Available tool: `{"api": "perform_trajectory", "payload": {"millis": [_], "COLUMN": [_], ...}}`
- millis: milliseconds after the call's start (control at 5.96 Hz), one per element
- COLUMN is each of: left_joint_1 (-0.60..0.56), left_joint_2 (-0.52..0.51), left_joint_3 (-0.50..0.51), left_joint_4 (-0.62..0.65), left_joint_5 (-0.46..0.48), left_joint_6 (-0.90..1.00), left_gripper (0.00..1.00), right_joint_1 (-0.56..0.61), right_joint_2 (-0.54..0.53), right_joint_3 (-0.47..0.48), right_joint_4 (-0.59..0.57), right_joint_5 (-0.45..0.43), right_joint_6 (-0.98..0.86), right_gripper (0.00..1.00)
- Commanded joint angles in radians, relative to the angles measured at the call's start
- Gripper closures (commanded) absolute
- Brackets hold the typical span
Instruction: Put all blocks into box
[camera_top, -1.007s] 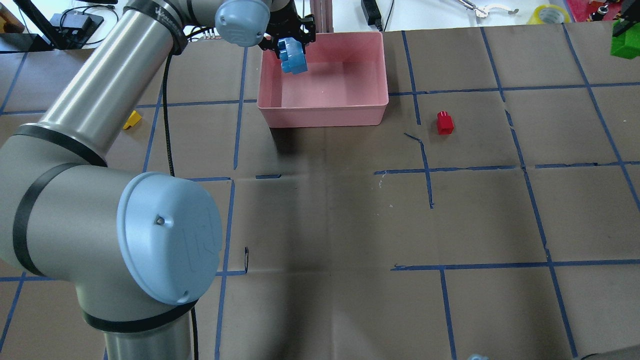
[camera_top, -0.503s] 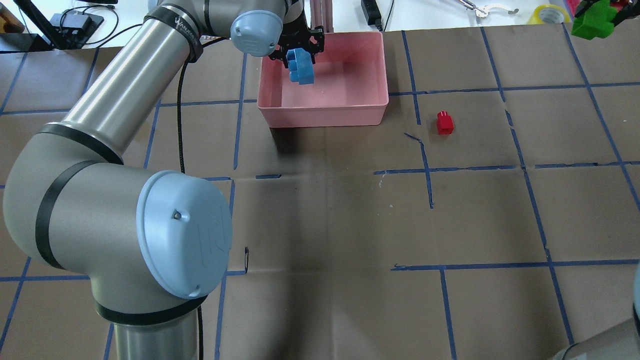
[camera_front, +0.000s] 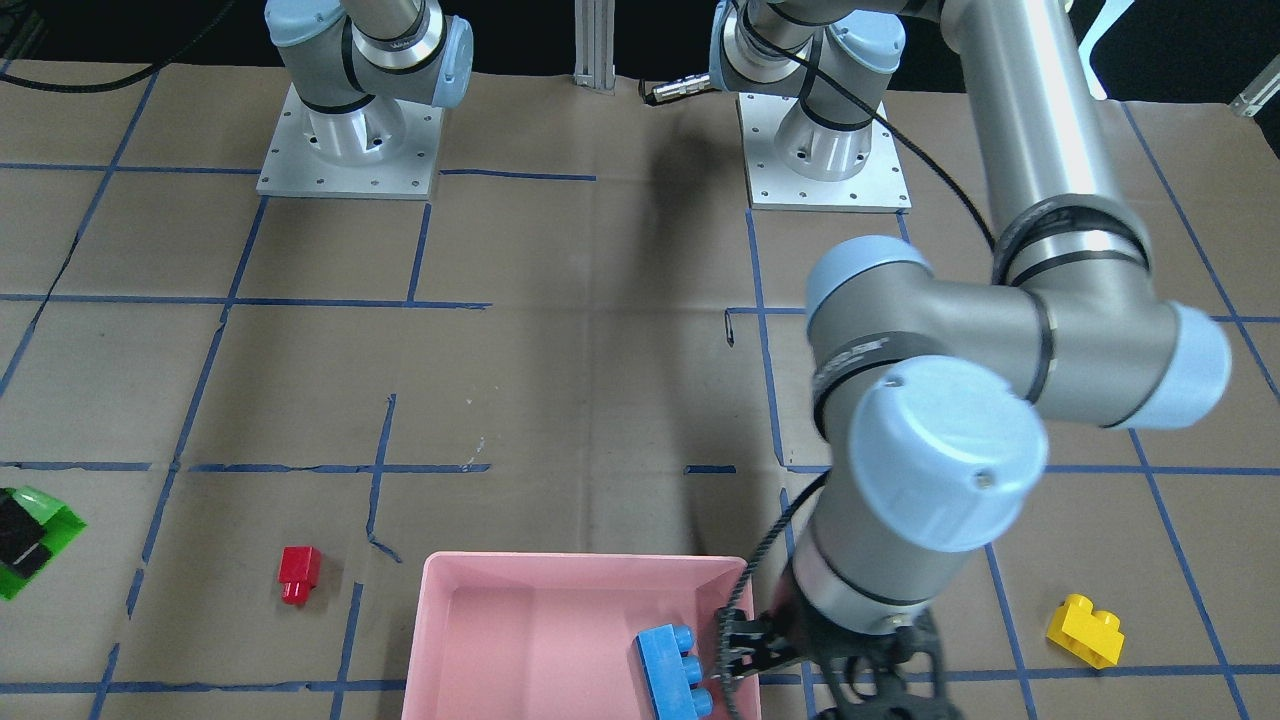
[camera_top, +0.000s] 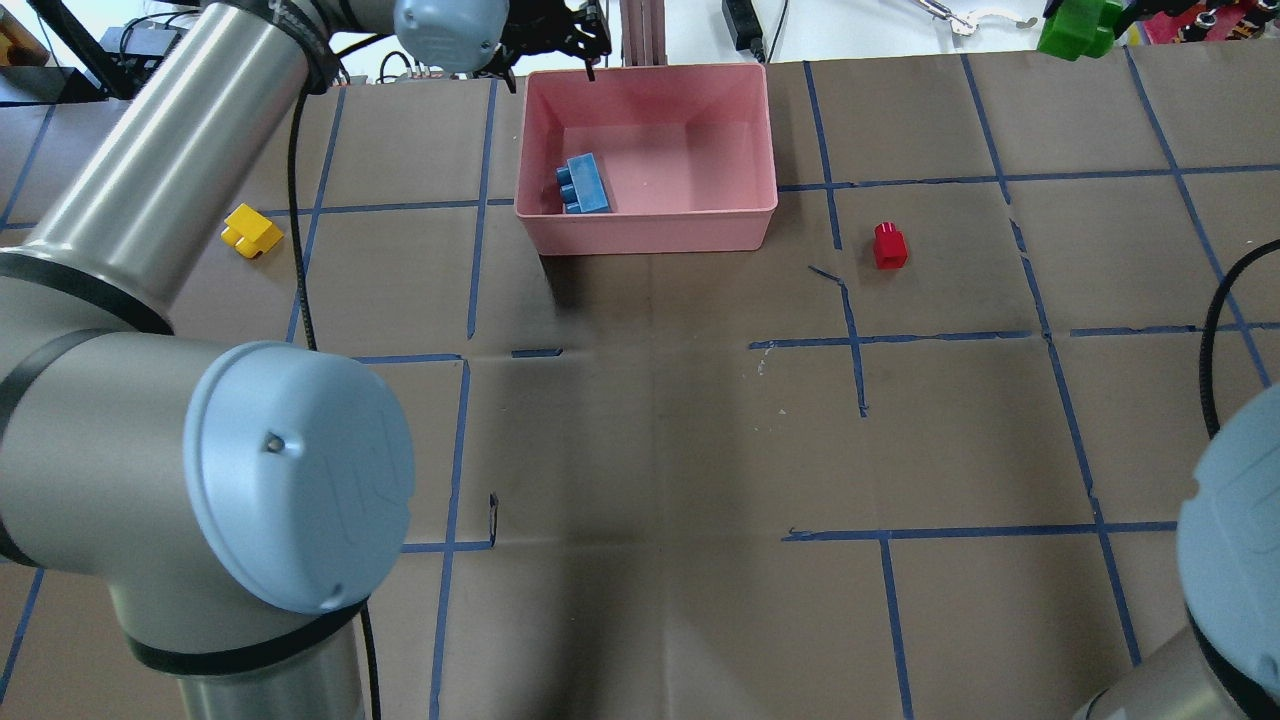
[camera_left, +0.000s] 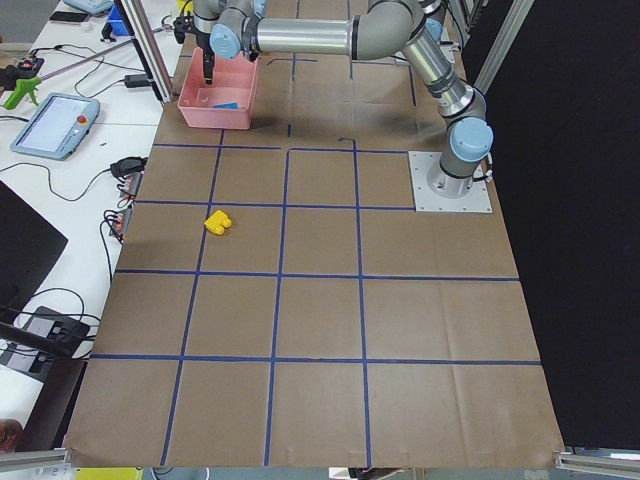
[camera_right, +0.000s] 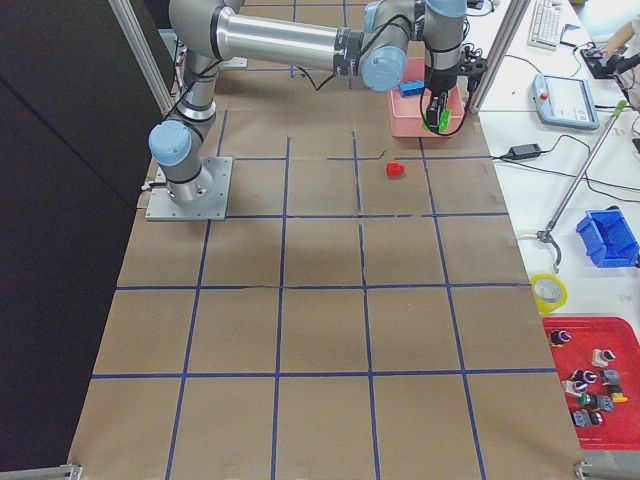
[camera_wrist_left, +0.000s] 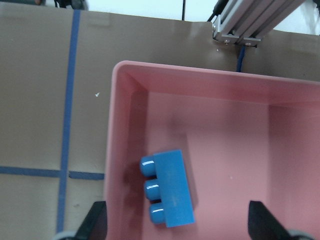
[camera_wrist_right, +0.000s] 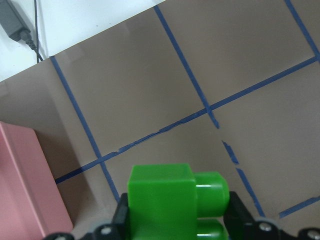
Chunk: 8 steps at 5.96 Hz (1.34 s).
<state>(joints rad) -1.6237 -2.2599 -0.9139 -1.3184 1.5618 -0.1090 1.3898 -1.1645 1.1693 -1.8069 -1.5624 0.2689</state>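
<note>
- The blue block (camera_top: 582, 187) lies on its side in the near left corner of the pink box (camera_top: 660, 228), with its three studs pointing toward the table's left edge.
- The box stands at the far edge of the table (camera_top: 700, 450), a little left of the middle.
- The left gripper (camera_wrist_left: 179, 222) hovers above the left end of the box. Its jaws are spread wide apart and touch neither the block nor the box.
- The yellow block (camera_top: 250, 231) sits on the table toward the left edge, well apart from the box.
- The red block (camera_top: 889, 246) sits on the table near the box, on the side toward the right edge.
- The green block (camera_top: 1075, 28) is up in the air, to the right of the box and toward the far edge of the table.
- The right gripper (camera_wrist_right: 177, 220) has its jaws closed on the green block, one on each side, and the studs stick out sideways.
- Brown paper marked with a grid of blue tape lines covers the table.
</note>
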Motion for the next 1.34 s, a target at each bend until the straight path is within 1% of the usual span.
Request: {"api": "perform_trajectory", "payload": {"millis": [0,168,336,503,671,839,1007,1174], "left_joint_1": [0.153,0.245,0.352,0.417,0.48,0.494,0.501,0.499], "left_joint_2": [0.074,0.089,0.089,0.083,0.073,0.074,0.085,0.088], "left_joint_3": [-0.067,-0.122,-0.164,-0.177,-0.177,-0.175,-0.154,-0.14], "left_joint_4": [-0.03,-0.03,-0.028,-0.027,-0.025,-0.025,-0.012,-0.007], "left_joint_5": [0.004,0.003,-0.008,-0.009,-0.009,-0.009,-0.009,-0.008], "left_joint_6": [0.2,0.339,0.476,0.515,0.511,0.511,0.517,0.512], "left_gripper": [0.01,0.01,0.01,0.01,0.01,0.01,0.01,0.01], "right_joint_1": [0.107,0.153,0.196,0.227,0.265,0.308,0.351,0.392], "right_joint_2": [0.025,0.085,0.129,0.153,0.199,0.242,0.302,0.374], "right_joint_3": [0.0,-0.006,-0.022,-0.026,-0.058,-0.121,-0.185,-0.273], "right_joint_4": [-0.068,-0.147,-0.163,-0.176,-0.198,-0.193,-0.196,-0.196], "right_joint_5": [-0.037,-0.095,-0.157,-0.156,-0.163,-0.182,-0.179,-0.179], "right_joint_6": [0.09,0.157,0.167,0.17,0.208,0.246,0.269,0.295], "right_gripper": [0.94,0.94,0.94,0.94,0.93,0.94,0.94,0.94]}}
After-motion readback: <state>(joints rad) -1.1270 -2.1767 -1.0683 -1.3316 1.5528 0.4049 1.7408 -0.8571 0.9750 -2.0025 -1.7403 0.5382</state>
